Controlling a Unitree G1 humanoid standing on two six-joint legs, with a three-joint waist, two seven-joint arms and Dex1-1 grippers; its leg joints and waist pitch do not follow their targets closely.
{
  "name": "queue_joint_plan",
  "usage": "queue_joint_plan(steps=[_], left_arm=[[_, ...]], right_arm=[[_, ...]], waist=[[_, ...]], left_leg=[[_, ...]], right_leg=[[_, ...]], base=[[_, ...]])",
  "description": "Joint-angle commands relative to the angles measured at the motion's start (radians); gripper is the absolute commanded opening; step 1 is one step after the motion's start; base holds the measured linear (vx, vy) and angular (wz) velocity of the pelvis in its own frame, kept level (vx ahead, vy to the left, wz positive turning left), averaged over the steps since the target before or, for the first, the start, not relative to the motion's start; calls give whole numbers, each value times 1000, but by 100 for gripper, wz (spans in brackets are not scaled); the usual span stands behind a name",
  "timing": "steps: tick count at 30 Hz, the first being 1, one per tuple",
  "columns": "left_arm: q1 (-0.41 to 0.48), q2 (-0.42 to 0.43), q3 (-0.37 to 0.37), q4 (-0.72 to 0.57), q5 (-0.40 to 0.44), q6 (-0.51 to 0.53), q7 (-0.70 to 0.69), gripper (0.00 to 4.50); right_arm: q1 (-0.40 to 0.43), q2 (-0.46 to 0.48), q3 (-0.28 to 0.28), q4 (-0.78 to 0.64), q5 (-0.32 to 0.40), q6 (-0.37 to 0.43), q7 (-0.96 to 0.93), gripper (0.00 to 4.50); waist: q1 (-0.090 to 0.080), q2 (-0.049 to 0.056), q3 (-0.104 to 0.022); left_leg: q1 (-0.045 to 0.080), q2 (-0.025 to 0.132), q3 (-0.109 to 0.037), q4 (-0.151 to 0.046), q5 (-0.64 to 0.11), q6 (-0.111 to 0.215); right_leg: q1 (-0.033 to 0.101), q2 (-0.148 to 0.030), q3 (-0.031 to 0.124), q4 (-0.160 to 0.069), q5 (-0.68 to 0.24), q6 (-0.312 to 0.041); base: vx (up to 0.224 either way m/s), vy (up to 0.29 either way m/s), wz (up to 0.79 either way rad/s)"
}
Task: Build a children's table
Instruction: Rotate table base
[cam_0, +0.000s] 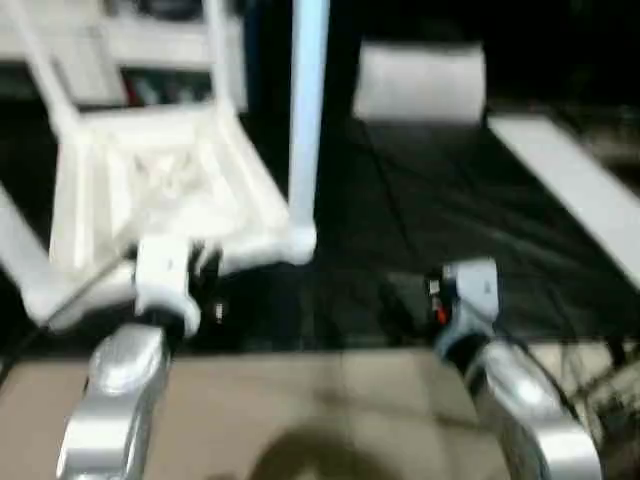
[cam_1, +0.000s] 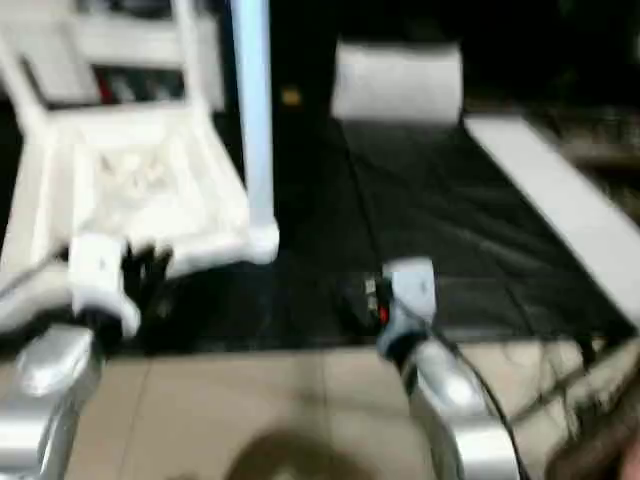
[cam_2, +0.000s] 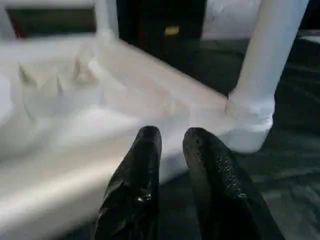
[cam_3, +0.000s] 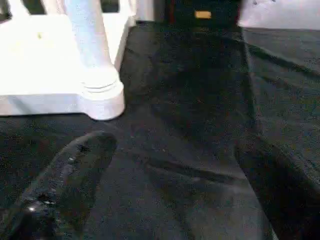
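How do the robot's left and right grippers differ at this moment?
The left gripper has its fingers close together with a narrow gap; the right gripper stands wide open. The left points at the upturned tabletop edge; the right faces bare dark mat. Both hold nothing and have black fingers.

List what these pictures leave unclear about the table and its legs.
- Tabletop: the ribs on its upturned underside are blurred in the head views.
- Near leg: its top is cut off by the picture's upper edge.
- Far legs: their sockets are too blurred to judge the fit.
- Left gripper: the wrist view leaves contact with the tabletop's edge unclear.
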Motion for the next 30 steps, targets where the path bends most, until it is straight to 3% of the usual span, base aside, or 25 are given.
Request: queue_joint_plan(steps=[1,2,3,4,5,6,7,8,9,10,11,12,13,14,15,17,18,19,20,21,23,25,27,28,30], left_arm=[[-19,6,4,-8,-6,8,8,103],[-15,4,4,-12,-5,11,9,103],[-10,5,2,-15,-3,10,9,103],[-5,6,1,-20,-2,10,9,103],[3,6,1,-29,-4,14,10,103],[5,6,1,-33,-6,16,12,103],[7,7,1,-38,-6,18,12,103],[9,6,1,-41,-4,20,12,103],[11,6,1,-45,-3,22,12,103],[13,7,3,-49,-3,23,12,103],[13,7,3,-50,-4,24,12,103],[13,9,3,-52,-5,26,11,103],[13,11,1,-53,-6,27,10,103],[13,14,0,-54,-6,29,10,103],[12,15,-1,-53,-7,34,11,103],[11,16,-2,-53,-5,34,13,103],[10,16,-3,-51,-10,28,7,103],[6,16,-6,-48,-13,25,0,103],[-1,19,-12,-44,-13,27,-6,103],[-6,20,-16,-41,-11,28,-8,103],[-20,26,-28,-27,-6,19,-20,103],[-38,31,-37,-6,-1,9,-27,103],[-55,34,-39,10,1,14,-23,103],[-68,36,-37,21,1,16,-22,103],[-83,37,-35,30,-2,19,-24,103]], right_arm=[[-12,-13,4,-1,-1,0,22,450],[-14,-22,8,1,0,1,31,450],[-16,-26,10,3,4,-1,39,450],[-17,-29,13,4,8,2,46,450],[-18,-32,15,6,9,4,54,450],[-19,-35,17,8,5,4,57,450],[-20,-37,21,10,1,2,59,450],[-22,-40,24,12,-2,-1,60,450],[-22,-41,26,14,-4,-6,58,450],[-19,-28,17,16,6,-13,47,450],[-18,-26,14,15,6,-13,44,450],[-14,-24,9,11,6,-13,37,450],[-10,-26,8,7,3,-12,36,450],[-3,-23,4,2,5,-11,35,450],[11,-21,-1,-7,9,-14,32,450],[20,-23,0,-13,9,-16,31,450],[24,-23,0,-15,9,-18,31,450],[26,-23,-1,-14,9,-20,30,450],[25,-23,-3,-10,8,-25,28,450],[24,-23,-4,-5,5,-29,27,450],[16,-21,-10,11,-3,-38,15,450],[6,-13,-23,25,-3,-39,-2,450],[3,-7,-30,28,-3,-37,-8,450],[2,-3,-30,29,-5,-37,-11,450],[5,-1,-19,23,-9,-37,-13,450]], waist=[[26,-5,-29],[20,-9,-28],[8,26,-56],[-7,65,-83],[-35,67,-79],[-101,66,-121],[-89,75,-117],[-89,72,-84],[-107,49,-81],[-117,19,-79],[-114,7,-63],[-96,-51,-51],[-74,-38,-55],[-60,-39,-72],[-50,-20,-50],[-52,0,-47],[-62,45,-62],[-81,39,-62],[-104,45,-91],[-102,49,-94],[-95,36,-93],[-93,30,-83],[-80,18,-68],[-57,11,-63],[-47,18,-56]], left_leg=[[-93,-14,-36,-5,-35,57],[-96,-14,-30,-57,35,64],[-62,9,-25,-144,145,73],[-50,3,-71,-189,326,230],[40,17,-154,-207,344,389],[185,84,-298,-215,410,645],[184,78,-313,-197,508,663],[127,58,-280,-203,513,627],[87,29,-265,-234,468,588],[64,27,-187,-236,332,520],[12,-28,-155,-250,223,463],[-9,-93,-89,-182,-13,326],[-24,-105,-70,-97,-61,267],[-42,-73,-76,-52,-8,123],[-57,-48,-70,-94,72,52],[-37,-23,-62,-164,127,49],[-36,16,-71,-237,192,49],[-11,39,-83,-239,208,64],[59,71,-125,-213,390,128],[45,54,-121,-189,608,147],[10,21,-93,-187,660,106],[-14,15,-72,-207,372,75],[-36,10,-54,-204,70,118],[-53,26,-63,-115,-25,118],[-83,28,-95,-66,-35,78]], right_leg=[[66,-186,209,-274,-650,-51],[69,-135,154,-261,-348,-110],[77,-74,80,-237,-79,-138],[102,-10,-30,-196,173,-52],[29,37,-62,-127,177,-6],[-109,33,-34,-19,-34,30],[-127,27,-17,-4,-51,41],[-153,13,18,10,-1,68],[-149,15,36,17,79,98],[-162,-7,74,-28,220,78],[-123,-20,92,-102,282,47],[-74,-78,183,-241,93,49],[-19,-163,241,-272,-73,-3],[20,-184,237,-270,-239,-77],[20,-151,199,-263,-138,-182],[-2,-114,151,-254,-27,-220],[-2,-63,95,-209,130,-197],[-37,-32,84,-186,215,-168],[-75,-48,76,-143,388,-151],[-81,-64,85,-148,526,-134],[-52,-76,96,-157,630,-130],[-31,-101,102,-179,531,-142],[-14,-158,139,-228,301,-197],[-3,-267,220,-296,-7,-229],[-8,-275,242,-312,-205,-238]], base=[[137,-13,-2],[127,7,15],[127,7,15],[196,46,16],[278,52,38],[278,52,38],[252,-7,67],[174,-22,65],[174,-22,65],[141,-38,58],[124,-98,42],[124,-98,42],[91,-103,6],[84,-66,-8],[84,-66,-8],[99,-9,-1],[101,15,-2],[115,57,-3],[113,55,0],[113,55,0],[32,26,-1],[0,0,0],[-99,18,-1],[-101,44,0],[-73,96,-6]])
